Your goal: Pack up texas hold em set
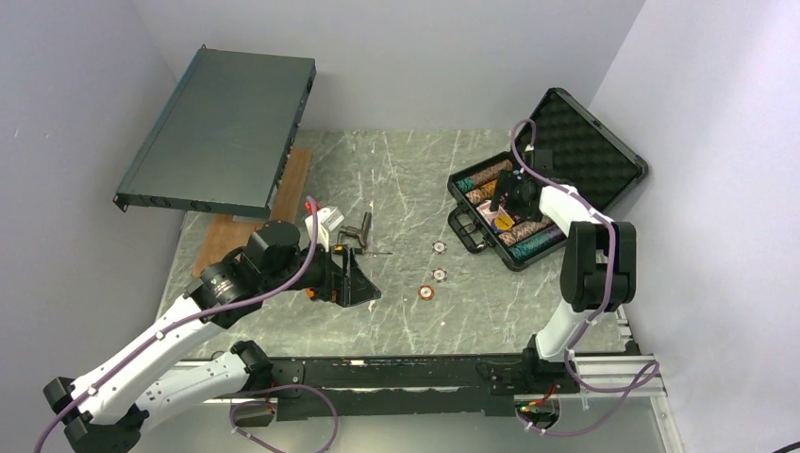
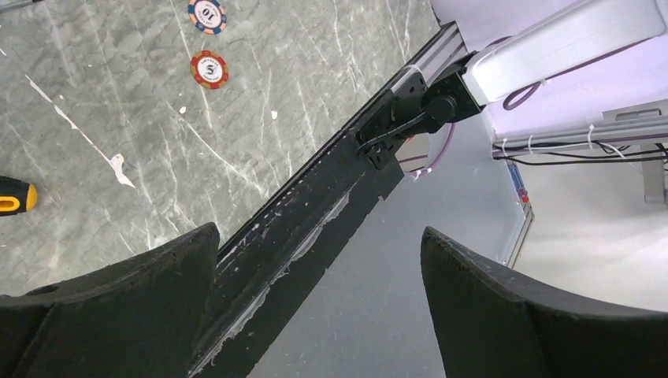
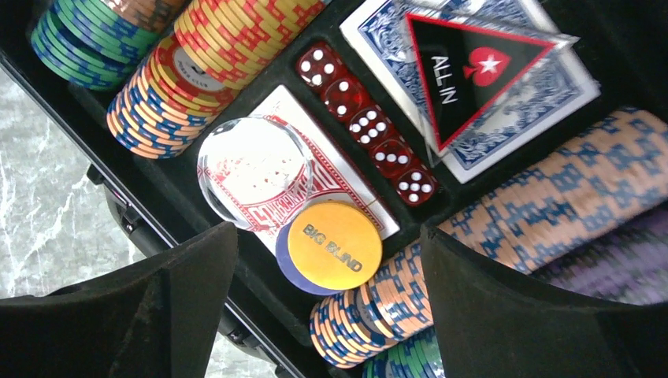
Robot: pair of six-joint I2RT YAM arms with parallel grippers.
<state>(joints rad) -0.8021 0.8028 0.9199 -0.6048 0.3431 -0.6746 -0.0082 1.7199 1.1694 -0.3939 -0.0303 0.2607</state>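
The black case lies open at the right, foam lid propped back. Its tray holds rows of striped chips, several red dice, a blue deck under a black "ALL IN" marker, a red deck under a clear disc, and a yellow "BIG BLIND" button. My right gripper hovers open just above the tray, its jaws straddling the button. Three loose chips lie mid-table. My left gripper is open and empty left of them; in its wrist view two chips show.
A dark-grey rack unit leans at the back left above a wooden board. A yellow-and-black screwdriver handle lies by my left gripper. A dark T-shaped tool lies mid-table. The black front rail runs in front of my left fingers.
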